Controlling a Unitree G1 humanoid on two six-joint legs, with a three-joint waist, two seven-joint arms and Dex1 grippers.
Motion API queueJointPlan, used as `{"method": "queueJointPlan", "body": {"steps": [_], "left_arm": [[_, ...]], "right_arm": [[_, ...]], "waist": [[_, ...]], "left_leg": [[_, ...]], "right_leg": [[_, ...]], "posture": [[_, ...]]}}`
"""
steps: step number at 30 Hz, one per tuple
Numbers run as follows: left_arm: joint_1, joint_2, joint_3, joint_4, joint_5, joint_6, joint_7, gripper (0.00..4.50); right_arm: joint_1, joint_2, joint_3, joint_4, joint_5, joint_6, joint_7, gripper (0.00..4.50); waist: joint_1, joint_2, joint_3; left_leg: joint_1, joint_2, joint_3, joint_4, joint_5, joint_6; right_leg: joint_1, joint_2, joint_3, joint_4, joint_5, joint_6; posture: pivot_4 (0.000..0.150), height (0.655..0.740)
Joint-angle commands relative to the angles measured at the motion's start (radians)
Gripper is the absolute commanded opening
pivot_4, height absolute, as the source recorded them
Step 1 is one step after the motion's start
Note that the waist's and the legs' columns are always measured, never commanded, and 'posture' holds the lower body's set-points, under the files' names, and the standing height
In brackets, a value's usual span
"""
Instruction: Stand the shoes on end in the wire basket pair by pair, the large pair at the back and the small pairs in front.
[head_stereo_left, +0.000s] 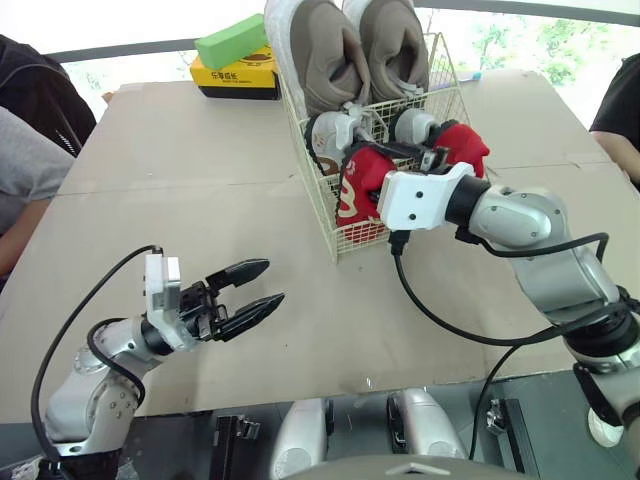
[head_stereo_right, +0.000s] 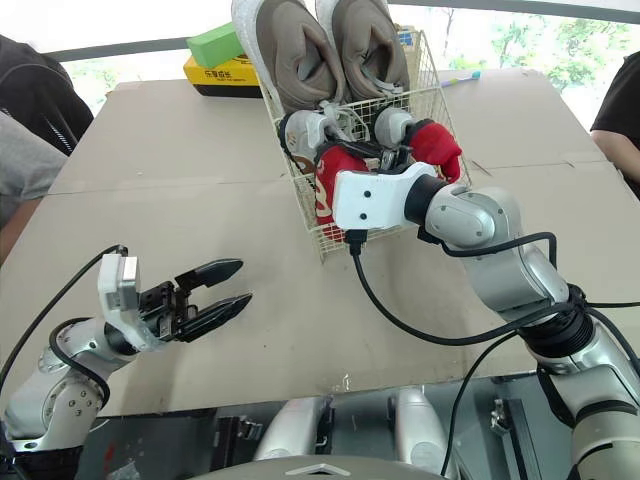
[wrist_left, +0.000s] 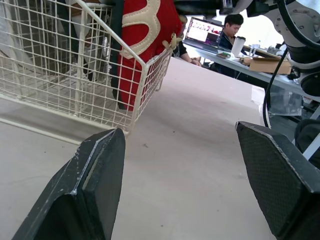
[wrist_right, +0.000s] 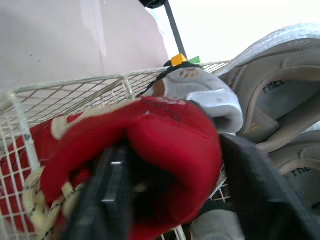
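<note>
Standing beside the table (head_stereo_left: 180, 180), an onlooker is seeing the wire basket (head_stereo_left: 345, 240) sitting near the far middle of the tabletop. The shoes are sitting inside it in three rows.

1. Back row: the large pair (head_stereo_left: 335, 55), tan with pale soles, is standing on end and rising well above the rim.
2. Middle row: a grey pair (head_stereo_left: 330, 130) is sitting just in front of the large pair.
3. Front row: a red shoe (wrist_right: 165, 145) is resting against the front wall at the corner on the robot's left. Its mate (head_stereo_left: 462, 145) is sitting just beside it on the robot's right, poking above the rim.

The right gripper (wrist_right: 175, 195) is reaching into the front row from the near side. Its two black fingers are opening and letting go of the red shoe. The wrist view is showing them parting from the shoe, with a grey shoe just behind.

The left gripper (head_stereo_left: 272, 282) is hovering over the bare tabletop near the front edge, well apart from the basket. Its fingers are spread wide and gripping nothing.

A yellow box (head_stereo_left: 235, 78) is lying at the far edge, to the left of the basket, and a green block (head_stereo_left: 232, 40) is resting on top of it. One person (head_stereo_left: 25, 150) is sitting at the left side of the table and another (head_stereo_left: 620, 100) at the right.
</note>
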Motion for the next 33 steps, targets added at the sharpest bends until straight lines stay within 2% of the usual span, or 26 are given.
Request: {"method": "queueJointPlan", "body": {"steps": [1,3,8,14,18,20,24,29,33], "left_arm": [[-0.029,-0.009,-0.014,-0.029,0.001,0.015,0.02,3.82],[-0.054,-0.016,-0.019,-0.013,-0.006,0.027,0.026,3.82],[-0.092,-0.044,-0.053,-0.013,0.007,0.043,0.048,3.82],[-0.114,-0.081,-0.095,-0.049,0.038,0.052,0.097,3.82],[-0.079,-0.059,-0.107,-0.137,0.042,0.109,0.16,3.82],[-0.033,-0.009,-0.071,-0.165,0.026,0.15,0.153,3.82],[0.077,0.083,0.027,-0.211,0.018,0.191,0.139,3.82],[0.148,0.146,0.104,-0.195,0.039,0.195,0.115,3.82],[0.196,0.177,0.125,-0.193,0.066,0.204,0.107,3.82]], "right_arm": [[0.012,0.009,-0.118,-0.102,0.091,0.072,0.042,2.98],[0.009,0.027,-0.158,-0.133,0.13,0.128,0.047,2.98],[0.053,0.1,-0.393,-0.288,0.359,0.408,0.047,2.98],[0.252,0.107,-0.71,-0.471,0.714,0.644,0.112,2.98],[0.505,0.13,-0.879,-0.477,0.823,0.569,0.142,2.98],[0.694,0.109,-0.96,-0.449,0.844,0.498,0.221,2.98],[0.992,0.051,-1.065,-0.288,0.767,0.272,0.376,2.98],[1.103,0.009,-1.063,-0.137,0.727,0.077,0.42,2.98],[1.089,0.004,-0.994,-0.086,0.708,-0.003,0.394,2.98]], "waist": [[0.001,0.0,0.0],[0.0,0.0,0.0],[0.001,0.0,0.0],[0.018,0.0,0.0],[0.02,-0.001,0.0],[0.021,-0.001,0.0],[0.018,0.0,0.0],[0.016,0.001,0.0],[0.017,0.001,0.0]], "left_leg": [[0.0,0.0,0.0,0.0,0.0,0.0],[0.0,0.0,0.0,0.0,0.0,0.0],[0.0,0.0,-0.001,0.0,0.0,0.0],[0.0,0.0,-0.001,0.0,0.0,0.0],[0.001,0.0,-0.001,0.0,0.0,0.0],[0.0,-0.001,-0.001,0.0,0.0,0.0],[0.002,0.0,0.0,0.0,-0.001,0.001],[0.006,0.002,0.002,0.002,0.0,0.001],[0.008,0.003,0.004,0.002,0.0,0.001]], "right_leg": [[0.0,0.0,0.0,0.0,0.0,0.0],[0.0,0.0,0.0,0.0,0.0,0.0],[0.0,0.0,0.0,0.001,0.0,0.0],[0.001,0.0,-0.001,0.0,0.0,0.0],[0.002,0.001,-0.001,0.0,0.0,0.0],[0.002,0.001,-0.001,-0.001,0.0,0.001],[0.003,0.002,0.0,-0.001,0.0,0.001],[0.006,0.005,0.003,-0.001,-0.004,0.001],[0.007,0.005,0.004,-0.001,-0.005,0.001]], "posture": [[0.15,0.74],[0.15,0.74],[0.15,0.74],[0.15,0.74],[0.15,0.74],[0.15,0.74],[0.15,0.74],[0.15,0.74],[0.15,0.74]]}}
